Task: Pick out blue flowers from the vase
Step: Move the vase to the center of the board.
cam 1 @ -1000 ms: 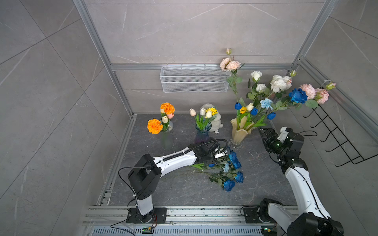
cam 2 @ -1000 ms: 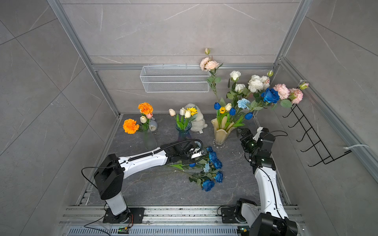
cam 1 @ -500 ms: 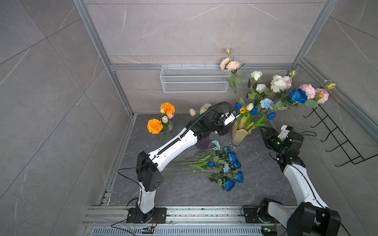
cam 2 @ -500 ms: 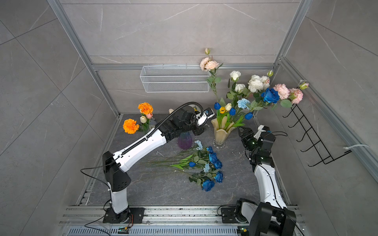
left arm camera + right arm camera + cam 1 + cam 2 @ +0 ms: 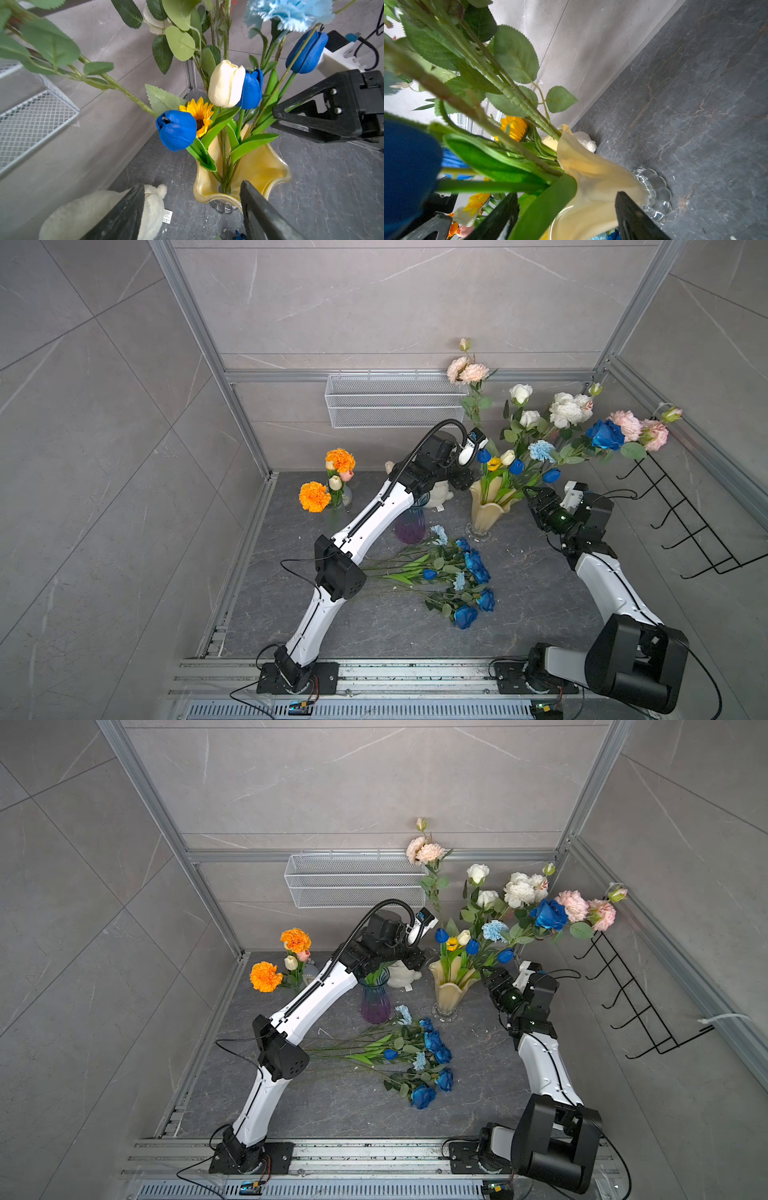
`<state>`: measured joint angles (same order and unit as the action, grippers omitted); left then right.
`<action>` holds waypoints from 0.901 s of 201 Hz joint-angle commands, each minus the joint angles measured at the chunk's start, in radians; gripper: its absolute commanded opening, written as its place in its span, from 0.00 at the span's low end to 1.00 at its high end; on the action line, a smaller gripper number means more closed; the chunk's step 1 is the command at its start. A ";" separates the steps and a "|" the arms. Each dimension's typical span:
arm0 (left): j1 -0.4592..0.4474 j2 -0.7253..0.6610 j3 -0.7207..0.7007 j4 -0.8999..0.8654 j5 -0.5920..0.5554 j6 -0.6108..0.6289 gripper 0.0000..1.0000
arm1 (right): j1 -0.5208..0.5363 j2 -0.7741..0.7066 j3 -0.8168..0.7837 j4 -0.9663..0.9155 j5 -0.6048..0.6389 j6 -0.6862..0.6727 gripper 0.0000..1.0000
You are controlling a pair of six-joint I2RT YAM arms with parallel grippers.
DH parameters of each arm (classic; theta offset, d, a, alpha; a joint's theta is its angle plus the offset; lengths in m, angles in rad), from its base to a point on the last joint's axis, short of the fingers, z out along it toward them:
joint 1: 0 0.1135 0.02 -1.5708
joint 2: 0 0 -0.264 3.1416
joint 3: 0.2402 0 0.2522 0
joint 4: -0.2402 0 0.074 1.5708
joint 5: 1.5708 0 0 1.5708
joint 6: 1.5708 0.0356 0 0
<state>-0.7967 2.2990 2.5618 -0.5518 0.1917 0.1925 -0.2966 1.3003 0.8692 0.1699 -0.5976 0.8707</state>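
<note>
Yellow vase [image 5: 270,166] holding blue tulips [image 5: 176,129] sits just ahead of the left end effector [image 5: 189,216], fingers apart; the right end effector [image 5: 564,218], also apart, has vase and leaves [image 5: 542,207] between its fingers.

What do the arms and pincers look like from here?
Both arms have white links and boxy black joints. The left arm carries a ribbed black cable hose along its upper link; the right arm shows none. The left pincer and right pincer are black, with tapering fingers; the right's are hollow triangular frames with two silver screws.
</note>
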 commanded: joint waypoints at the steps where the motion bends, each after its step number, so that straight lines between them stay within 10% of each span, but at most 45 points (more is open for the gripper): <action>1: -0.002 0.005 0.040 0.020 0.052 -0.036 0.75 | 0.008 0.045 0.040 0.002 -0.019 -0.038 0.74; 117: -0.004 0.105 0.056 0.072 0.034 -0.067 0.79 | 0.100 0.179 0.145 -0.024 0.038 -0.107 0.72; 181: -0.009 0.109 0.056 0.061 0.011 -0.042 0.79 | 0.151 0.198 0.305 -0.373 0.117 -0.281 0.44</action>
<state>-0.7990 2.4348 2.5824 -0.5098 0.2111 0.1482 -0.1734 1.5024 1.0912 -0.0067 -0.5266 0.6865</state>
